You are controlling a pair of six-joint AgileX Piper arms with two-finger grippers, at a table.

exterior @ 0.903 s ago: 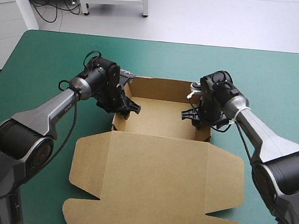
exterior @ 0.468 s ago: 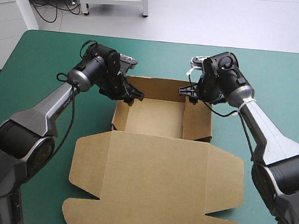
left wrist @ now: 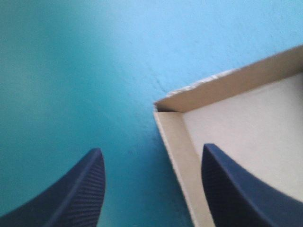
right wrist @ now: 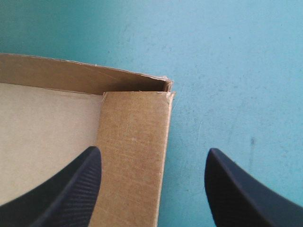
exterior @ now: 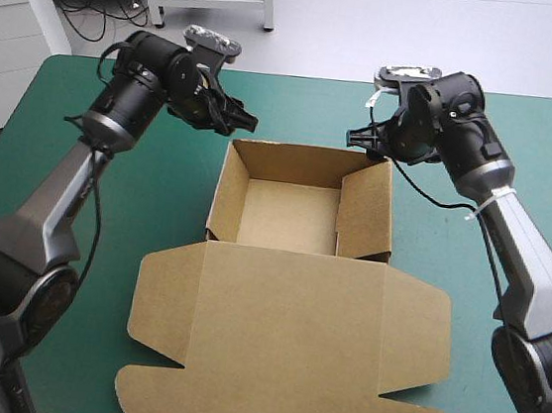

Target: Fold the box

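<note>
The brown box (exterior: 289,308) lies mid-table as an open tray, its lid flat toward the near edge. The tray's left wall (exterior: 226,189) stands upright, while the right wall (exterior: 365,212) leans a little inward. My left gripper (exterior: 238,119) hovers open over the tray's far left corner (left wrist: 158,105), one finger (left wrist: 236,189) above the tray floor, the other above the cover; the left gripper (left wrist: 151,189) holds nothing. My right gripper (exterior: 363,139) hangs open over the far right corner (right wrist: 166,90). In its own view the right gripper (right wrist: 151,189) straddles the right wall (right wrist: 135,142) without touching it.
The teal-green cover (exterior: 72,243) stretches wide on both sides of the box and behind it to the table's far edge (exterior: 301,78). The lid's outer flaps (exterior: 150,392) reach almost to the near edge.
Both grippers have risen out of the tray and drawn back toward the far edge, now above its far corners. The tray's side walls stay standing.
</note>
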